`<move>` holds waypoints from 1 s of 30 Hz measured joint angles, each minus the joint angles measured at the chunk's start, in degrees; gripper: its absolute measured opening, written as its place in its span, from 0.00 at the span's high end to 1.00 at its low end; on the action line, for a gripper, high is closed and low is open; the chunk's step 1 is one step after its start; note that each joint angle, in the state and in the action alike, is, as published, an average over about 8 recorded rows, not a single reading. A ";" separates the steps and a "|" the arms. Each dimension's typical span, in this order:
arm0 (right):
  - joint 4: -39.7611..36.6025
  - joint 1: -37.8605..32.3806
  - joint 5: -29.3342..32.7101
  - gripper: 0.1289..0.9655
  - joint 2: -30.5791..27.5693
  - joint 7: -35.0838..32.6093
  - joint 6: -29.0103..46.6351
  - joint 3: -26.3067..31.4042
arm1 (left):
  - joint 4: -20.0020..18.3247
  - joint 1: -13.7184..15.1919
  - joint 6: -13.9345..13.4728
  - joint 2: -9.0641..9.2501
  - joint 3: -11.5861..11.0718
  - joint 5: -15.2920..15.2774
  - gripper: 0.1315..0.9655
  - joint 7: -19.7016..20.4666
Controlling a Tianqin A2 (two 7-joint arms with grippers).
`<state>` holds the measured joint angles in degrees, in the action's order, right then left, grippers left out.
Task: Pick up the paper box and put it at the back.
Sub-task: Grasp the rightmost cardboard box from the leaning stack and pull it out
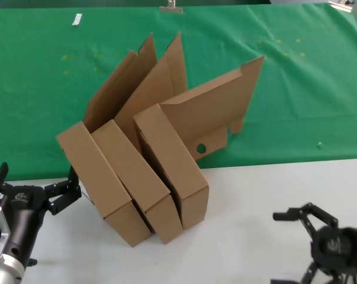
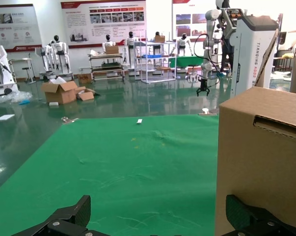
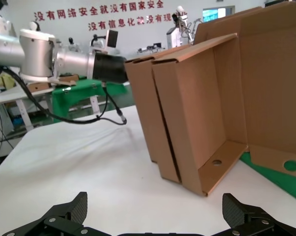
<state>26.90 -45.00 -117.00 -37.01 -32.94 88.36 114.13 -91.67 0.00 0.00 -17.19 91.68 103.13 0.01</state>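
Three brown cardboard boxes stand on edge, leaning together, where the white table meets the green cloth (image 1: 42, 89). The rightmost is the paper box (image 1: 173, 168), with its tall lid flap open and a small round hole. In the right wrist view its open inside (image 3: 201, 113) faces me. My left gripper (image 1: 37, 177) is open and empty at the near left, one fingertip close beside the leftmost box (image 2: 260, 157). In its own view the left gripper (image 2: 157, 221) looks out over the cloth (image 2: 128, 162). My right gripper (image 1: 280, 248) is open and empty at the near right, apart from the boxes, and also shows in its own view (image 3: 155, 221).
The white tabletop (image 1: 255, 195) runs along the front. A small white tag (image 1: 77, 19) and a clip (image 1: 171, 8) lie at the cloth's far edge. The left arm (image 3: 64, 59) shows beyond the boxes in the right wrist view.
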 joint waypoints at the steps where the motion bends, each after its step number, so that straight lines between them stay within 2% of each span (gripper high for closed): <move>1: -2.23 -1.86 -1.27 0.00 0.47 -0.86 0.36 2.54 | 0.00 0.00 0.00 0.00 0.00 0.00 0.00 0.00; 7: -12.98 -11.09 -7.54 0.00 3.57 -4.78 1.33 14.49 | 0.00 0.00 0.00 0.00 0.00 0.00 0.00 0.01; 14: -20.34 -17.71 -8.12 0.01 7.29 -7.17 1.55 19.74 | 0.00 0.00 0.00 0.00 0.00 0.00 0.00 0.01; 23: -22.68 -21.11 -7.70 0.07 10.63 -8.50 1.59 24.22 | 0.00 0.00 0.00 0.00 0.00 0.00 0.00 0.01; 28: -22.31 -22.19 -10.24 0.08 11.65 -8.42 1.60 27.98 | 0.00 0.00 0.00 0.00 0.00 -0.01 0.00 0.01; 30: -21.95 -22.64 -12.14 0.12 11.87 -8.12 1.60 29.88 | 0.00 0.00 0.00 0.00 0.00 -0.01 0.00 0.01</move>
<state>4.95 -67.64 -129.14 -25.14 -41.06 89.95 144.01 -91.67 0.00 0.00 -17.19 91.68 103.12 0.02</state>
